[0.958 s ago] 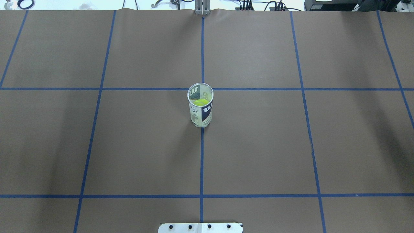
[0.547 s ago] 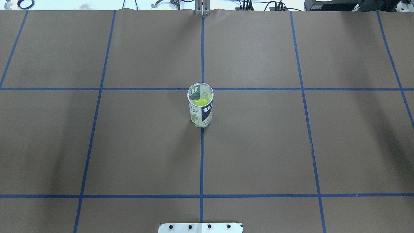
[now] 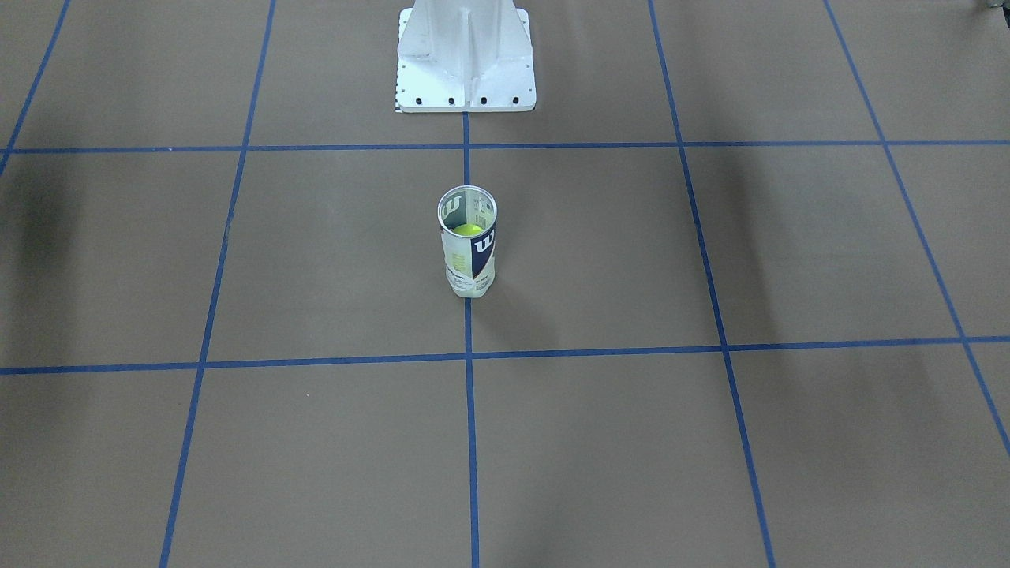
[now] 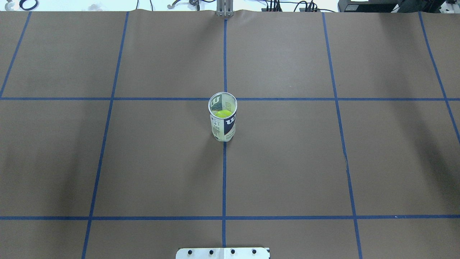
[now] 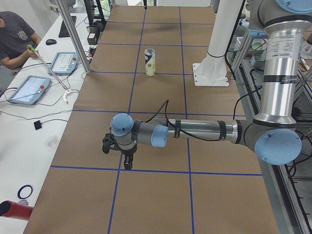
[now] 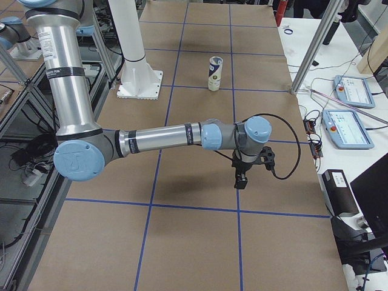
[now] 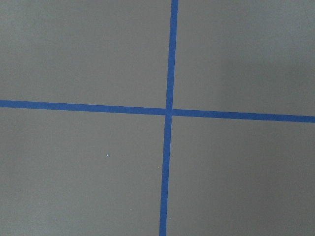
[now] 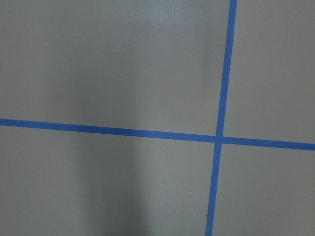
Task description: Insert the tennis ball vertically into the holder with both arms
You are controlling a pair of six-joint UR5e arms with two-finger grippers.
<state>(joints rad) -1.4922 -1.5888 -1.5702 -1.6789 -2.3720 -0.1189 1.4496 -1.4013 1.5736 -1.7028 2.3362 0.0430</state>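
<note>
The holder [image 4: 222, 126], a clear can with a white and navy label, stands upright at the table's centre on a blue tape line. A yellow-green tennis ball [image 4: 222, 114] sits inside it, also seen in the front view [image 3: 467, 229]. My left gripper [image 5: 127, 163] hangs over the table far from the holder [image 5: 150, 62]; I cannot tell if it is open or shut. My right gripper [image 6: 240, 182] hangs likewise far from the holder [image 6: 214, 73]; I cannot tell its state. Both wrist views show only brown table and blue tape.
The white pedestal base [image 3: 465, 59] stands behind the holder on the robot's side. Blue tape lines [image 4: 224, 180] grid the brown table. Operators' tablets [image 5: 29, 89] and cables lie on the side bench; a person [image 5: 14, 34] sits there.
</note>
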